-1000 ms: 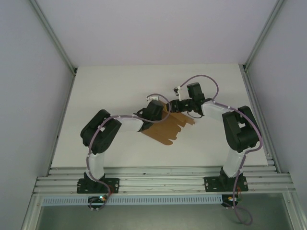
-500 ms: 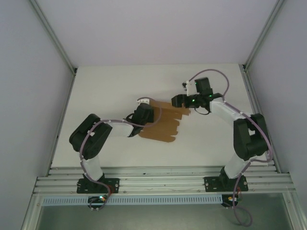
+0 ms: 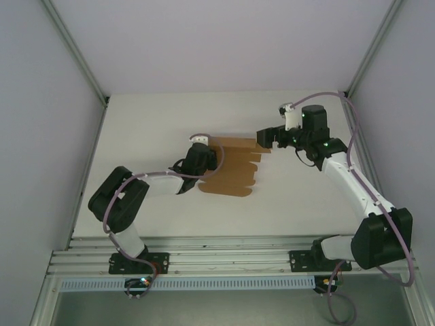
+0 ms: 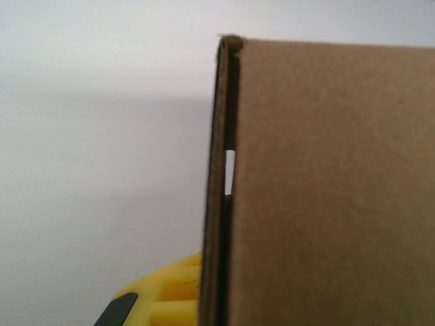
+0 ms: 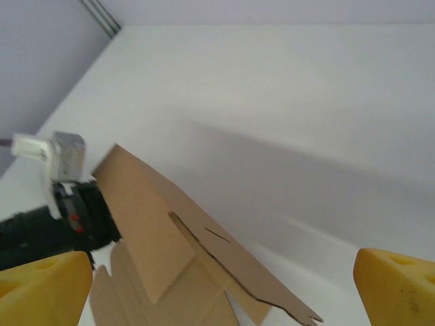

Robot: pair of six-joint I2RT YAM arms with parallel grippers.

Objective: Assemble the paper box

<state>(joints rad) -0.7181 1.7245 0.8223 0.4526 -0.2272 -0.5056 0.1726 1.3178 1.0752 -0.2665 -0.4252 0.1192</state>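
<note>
The left pincer (image 3: 206, 155) clamps the flat brown die-cut cardboard sheet (image 3: 231, 173). The right wrist view reveals the right pincer (image 5: 219, 282) spread wide, with the sheet ahead of it.

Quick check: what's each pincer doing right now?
Left pincer: closed, gripping an edge of the paper box.
Right pincer: open, holding nothing.

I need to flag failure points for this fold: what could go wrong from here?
1. Only the left pincer clamps the paper box, at its left edge; the thin sheet may sag or twist in that grip.
2. The right pincer stands open near the sheet's tabbed right edge; closing in carelessly could crease a tab.
</note>
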